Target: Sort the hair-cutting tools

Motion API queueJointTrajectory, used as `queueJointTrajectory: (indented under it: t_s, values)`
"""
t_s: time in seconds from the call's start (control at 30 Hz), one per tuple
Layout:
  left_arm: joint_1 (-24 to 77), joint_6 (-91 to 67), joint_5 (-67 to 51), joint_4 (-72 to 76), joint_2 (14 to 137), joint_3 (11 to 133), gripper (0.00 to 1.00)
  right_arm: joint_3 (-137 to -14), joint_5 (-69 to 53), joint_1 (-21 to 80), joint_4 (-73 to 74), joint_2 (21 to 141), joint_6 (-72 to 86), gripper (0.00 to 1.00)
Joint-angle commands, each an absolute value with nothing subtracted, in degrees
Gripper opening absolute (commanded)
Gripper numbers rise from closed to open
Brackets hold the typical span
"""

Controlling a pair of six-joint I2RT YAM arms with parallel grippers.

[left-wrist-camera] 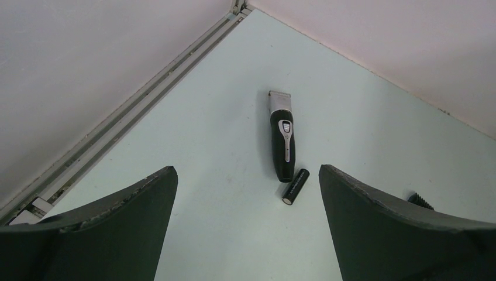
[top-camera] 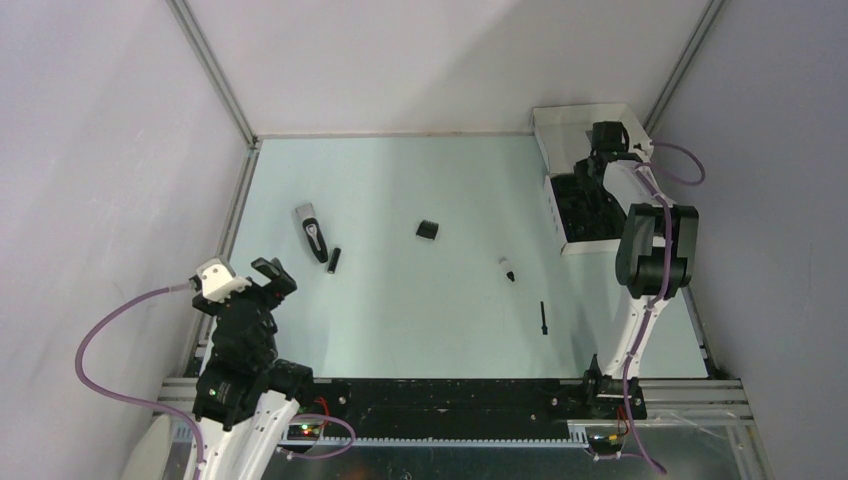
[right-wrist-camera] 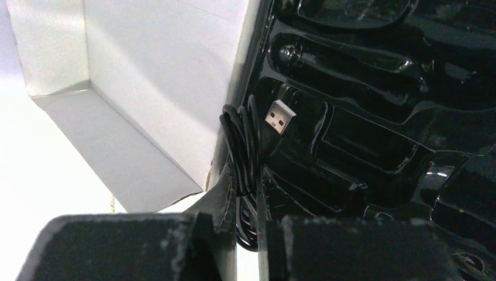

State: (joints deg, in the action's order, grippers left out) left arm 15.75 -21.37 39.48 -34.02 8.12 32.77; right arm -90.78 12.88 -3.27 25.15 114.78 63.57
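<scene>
Black coiled cable, half hidden, pinched by right gripper.
Left gripper agape; one silver-black clipper at twelve o'clock.

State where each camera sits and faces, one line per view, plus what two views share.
Top external: above, behind the bases, facing down onto the table; left arm and right arm show.
Left wrist: on the left arm, facing forward-down at the hair clipper; the left gripper's open fingers frame it.
Right wrist: on the right arm, facing down into the black tray; the right gripper pinches the coiled cable.
Shared: top external and left wrist both show the hair clipper.
</scene>
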Motion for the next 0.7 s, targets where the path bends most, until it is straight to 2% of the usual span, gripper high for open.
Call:
queueJointTrajectory:
  t_s: [0.0,0.3,0.53,0.67]
  values:
    - [16.00,-20.35,40.26,-32.76,8.93,33.13,0.98,-89.92,15.95,-2.50,25.45,115.58,67.89,0.09]
    - [15.98,-20.31,40.10,-32.59,8.45,33.05,0.98,-88.05,15.22,-2.46,24.16,115.10,68.86,0.17]
    - [16.03,-20.30,39.83,-32.58,8.05,33.00,0.98,-87.87,15.24,-2.22,23.62,114.02,67.16,0.36]
    - [16.00,-20.25,39.66,-32.47,7.98,33.05,0.98,-87.89,15.39,-2.12,23.91,113.20,66.11,0.42]
